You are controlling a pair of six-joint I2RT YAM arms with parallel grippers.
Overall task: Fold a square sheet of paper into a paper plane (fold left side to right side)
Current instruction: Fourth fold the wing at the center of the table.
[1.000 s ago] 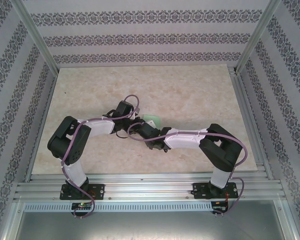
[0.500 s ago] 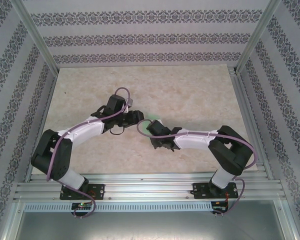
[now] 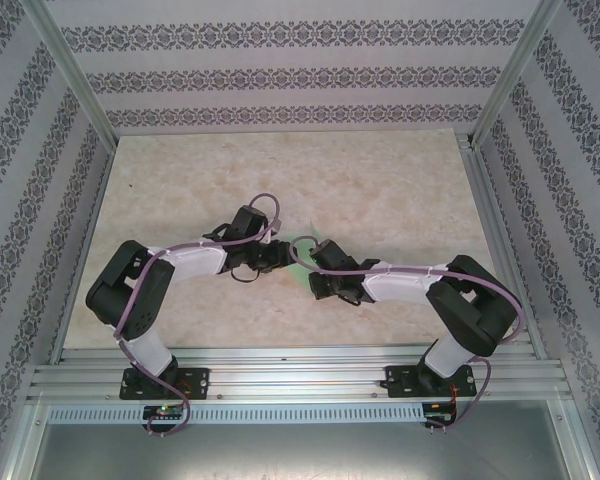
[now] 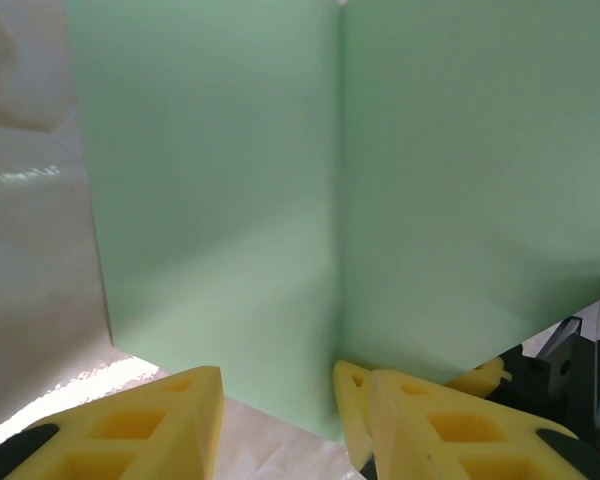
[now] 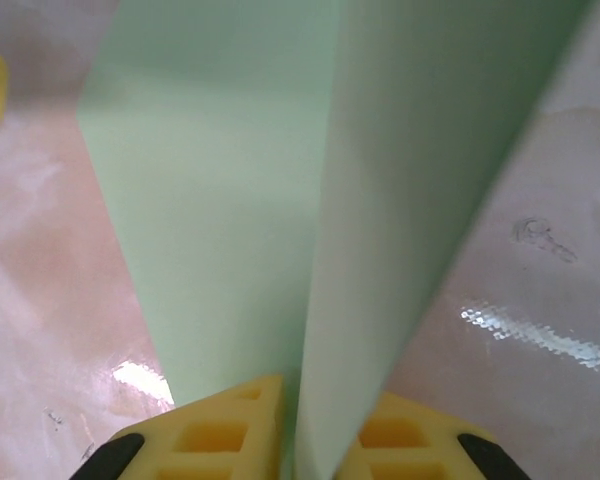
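Though glossy, marbled table (image 3: pixel 380 180), paper (image 3: pixel 302 243), patterned walls (image 3: pixel 280 60)

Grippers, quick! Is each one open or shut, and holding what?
Left gripper: jaws open, gripping nothing; the folded green paper is just ahead.
Right gripper: jaws shut on the folded green paper.

Overhead, the square sheet of paper (image 3: pixel 302 242) is mostly covered; perhaps 1 corner shows.
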